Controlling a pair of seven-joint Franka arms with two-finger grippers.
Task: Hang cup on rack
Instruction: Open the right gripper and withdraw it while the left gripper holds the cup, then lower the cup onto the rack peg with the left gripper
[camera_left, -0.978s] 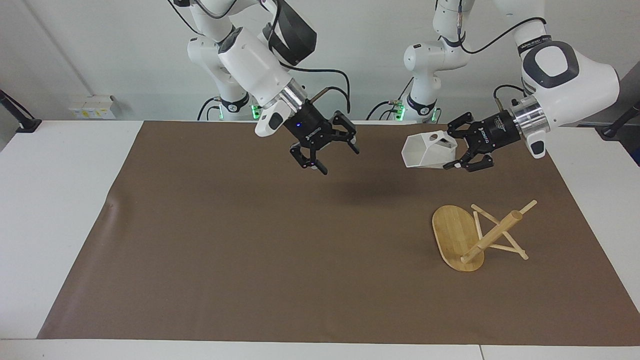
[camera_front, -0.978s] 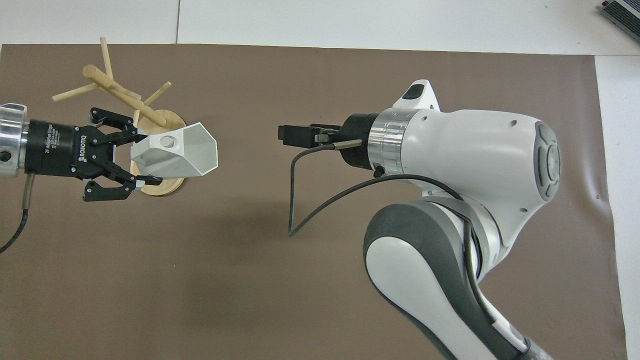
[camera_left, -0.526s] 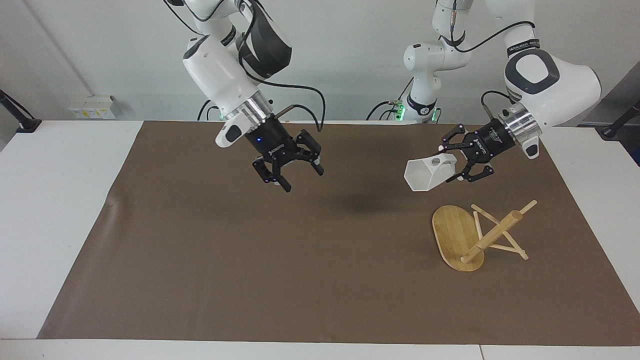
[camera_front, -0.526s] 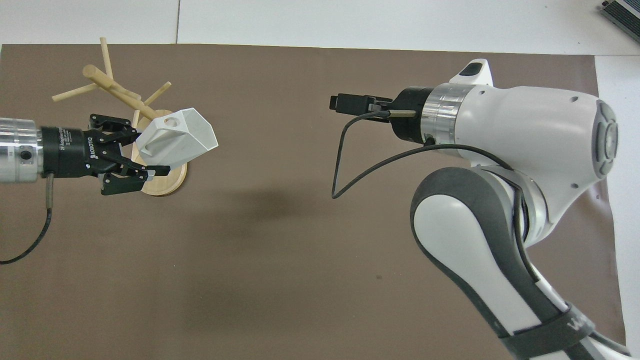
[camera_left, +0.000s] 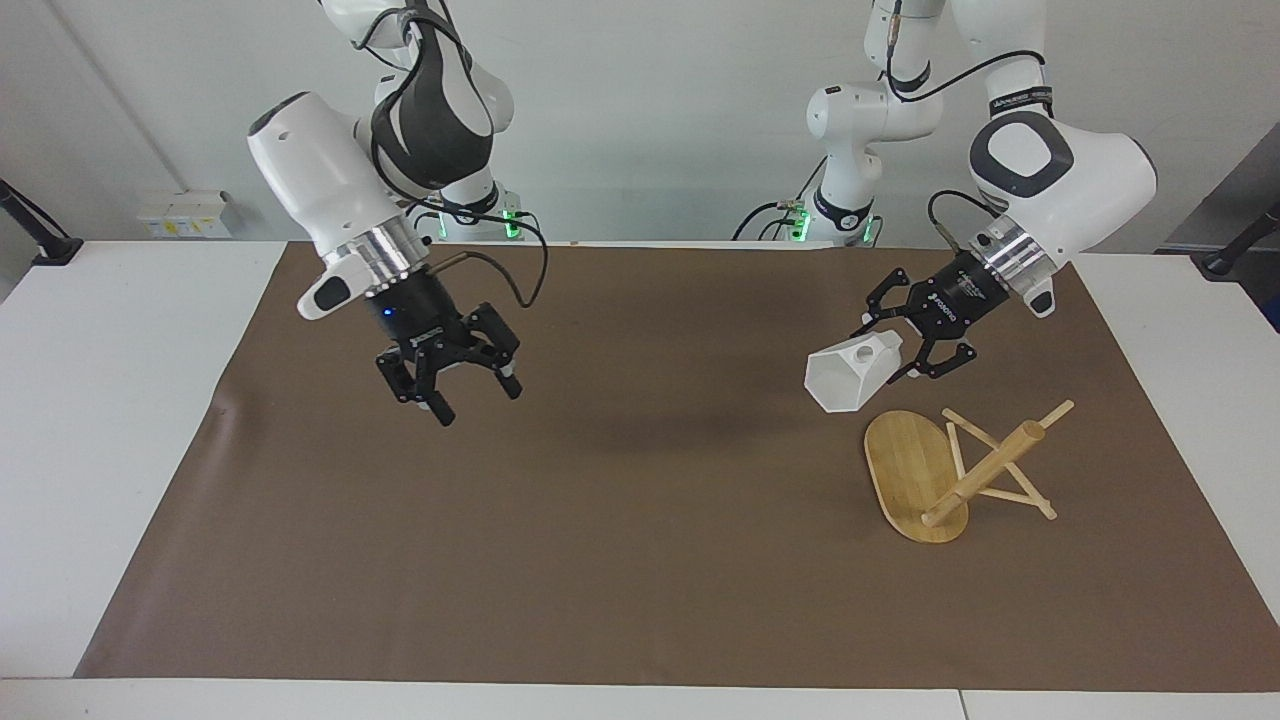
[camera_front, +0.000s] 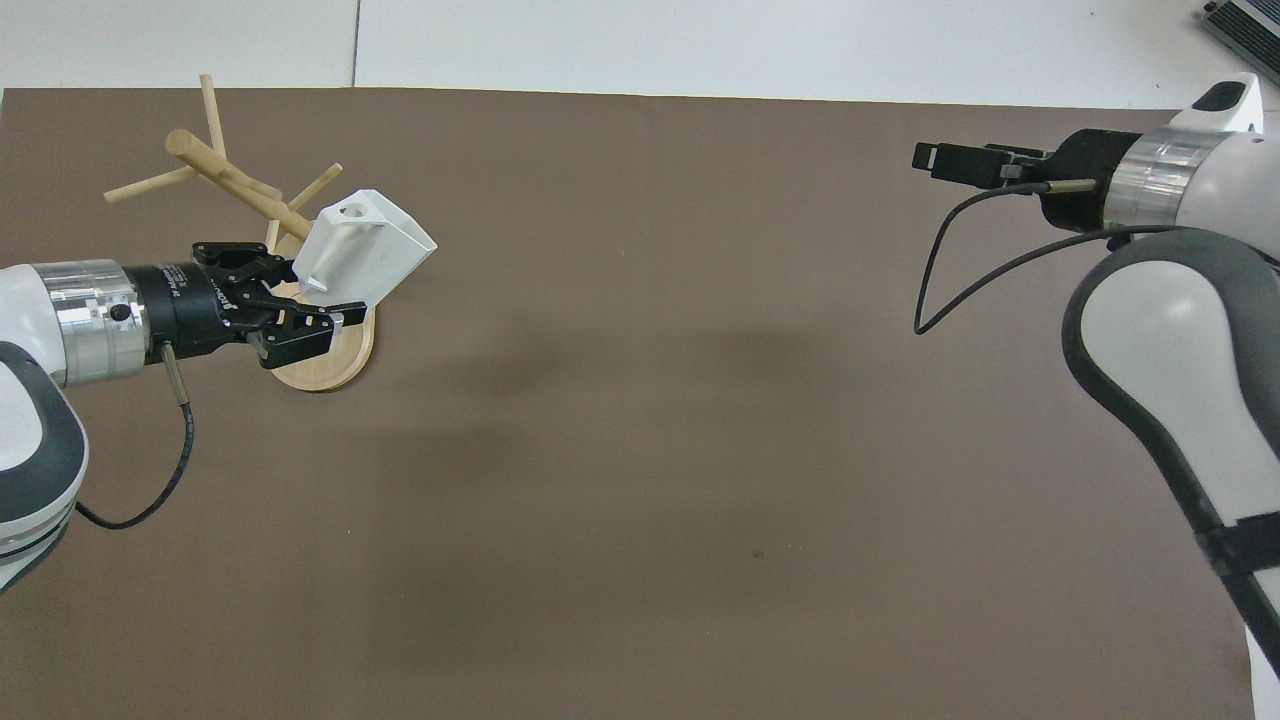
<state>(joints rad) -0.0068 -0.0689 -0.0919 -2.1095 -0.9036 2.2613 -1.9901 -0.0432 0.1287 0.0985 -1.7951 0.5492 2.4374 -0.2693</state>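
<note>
Now my left claw (camera_left: 908, 352), gripping the cup (camera_left: 852, 375), has dipped toward the rack (camera_left: 950, 470); right claw (camera_left: 452, 384), spread empty, has pulled away.

High facing cam vs steep overhead cam — half-turn apart, shared brown mat (camera_left: 640, 560).

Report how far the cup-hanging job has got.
Done: the cup is picked up, gripped by the left gripper. In hand: it hangs tilted above the rack. Left: threading its handle hole onto a peg. The right gripper is moving away, open, over the mat.
</note>
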